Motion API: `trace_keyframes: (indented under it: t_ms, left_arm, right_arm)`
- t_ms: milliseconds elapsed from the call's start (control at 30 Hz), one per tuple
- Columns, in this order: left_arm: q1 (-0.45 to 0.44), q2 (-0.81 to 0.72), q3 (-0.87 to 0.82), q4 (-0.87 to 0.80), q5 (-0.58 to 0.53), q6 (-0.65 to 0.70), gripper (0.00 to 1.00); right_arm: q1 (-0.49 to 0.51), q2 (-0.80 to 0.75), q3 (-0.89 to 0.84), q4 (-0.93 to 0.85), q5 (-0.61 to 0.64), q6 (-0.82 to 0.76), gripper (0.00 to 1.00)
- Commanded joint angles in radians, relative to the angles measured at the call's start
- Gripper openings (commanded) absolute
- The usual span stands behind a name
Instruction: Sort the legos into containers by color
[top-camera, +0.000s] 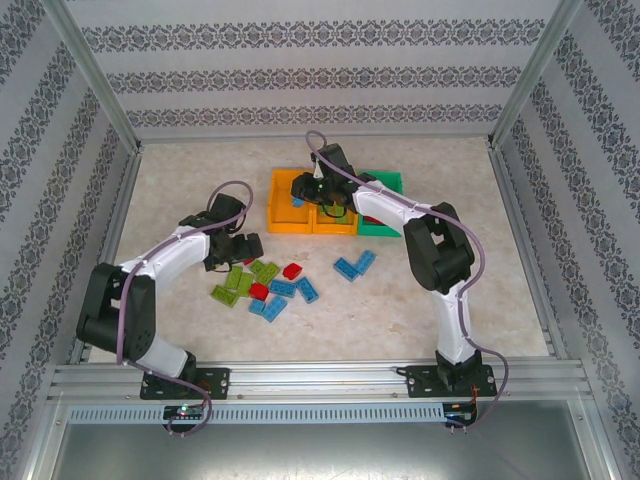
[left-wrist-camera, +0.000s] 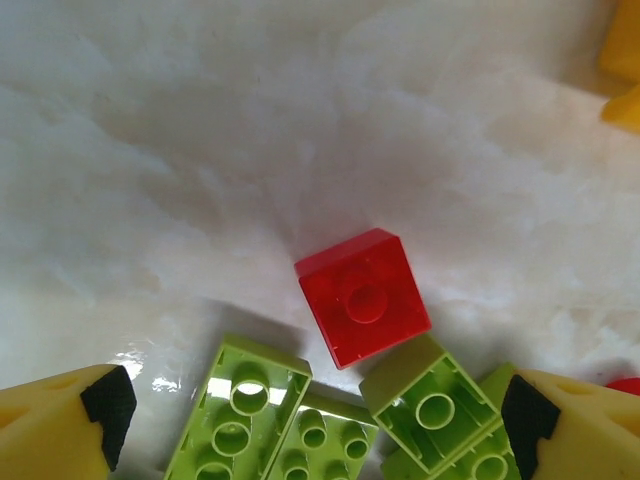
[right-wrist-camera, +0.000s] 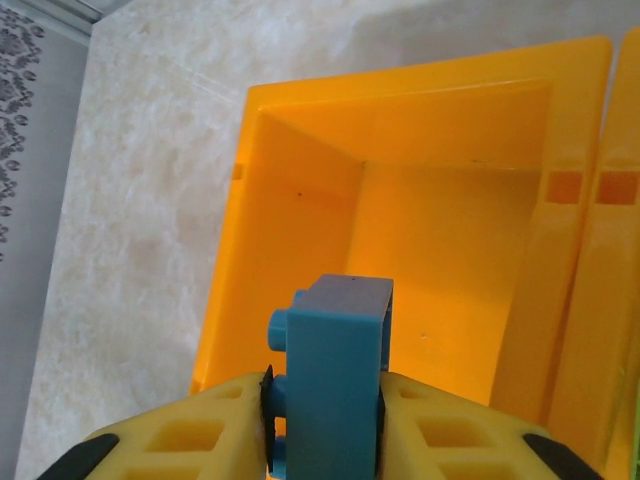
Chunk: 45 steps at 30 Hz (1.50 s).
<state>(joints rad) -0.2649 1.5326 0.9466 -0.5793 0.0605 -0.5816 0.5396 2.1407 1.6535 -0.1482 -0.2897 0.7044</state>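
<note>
no readable text, labels, brands, numbers or signs anywhere

One overhead, two close wrist views

Both arms are the same build tbh: the left arm (top-camera: 150, 265) and right arm (top-camera: 440, 250) have chunky black joint housings with smooth white shells on the links between. Each has 1 thin mauve-grey cable (top-camera: 235, 183) looping loose alongside it, and a flat black base plate (top-camera: 205, 380) at the bottom. The left gripper (left-wrist-camera: 316, 410) has yellow plastic fingers (left-wrist-camera: 50, 425) with black pads (left-wrist-camera: 108, 405) on the inner tips. The right gripper (right-wrist-camera: 325, 400) is the same yellow, with square hollow pockets moulded into the fingers (right-wrist-camera: 190, 435).
</note>
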Motion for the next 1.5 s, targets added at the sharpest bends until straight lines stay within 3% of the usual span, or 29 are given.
trace_keyframes:
  t_ms: [0,533,1100,1267,1467]
  left_arm:
    - [0.016,0.040,0.055,-0.036,0.035,-0.026,0.93]
    - [0.011,0.131,0.120,-0.037,0.074,-0.058,0.81]
    - [-0.025,0.202,0.146,-0.066,0.037,-0.090,0.66]
    - [-0.028,0.218,0.161,-0.062,0.033,-0.086,0.49]
    - [-0.030,0.245,0.167,-0.058,0.034,-0.073,0.38]
  right_arm:
    - [0.004,0.025,0.051,-0.047,0.033,-0.009,0.35]
    - [-0.007,-0.104,-0.064,-0.013,0.042,-0.039,0.60]
    - [-0.158,-0.438,-0.463,0.049,0.107,-0.077,0.62]
    - [-0.220,-0.528,-0.551,0.027,0.129,-0.106,0.64]
    - [-0.324,-0.651,-0.681,0.016,0.139,-0.119,0.65]
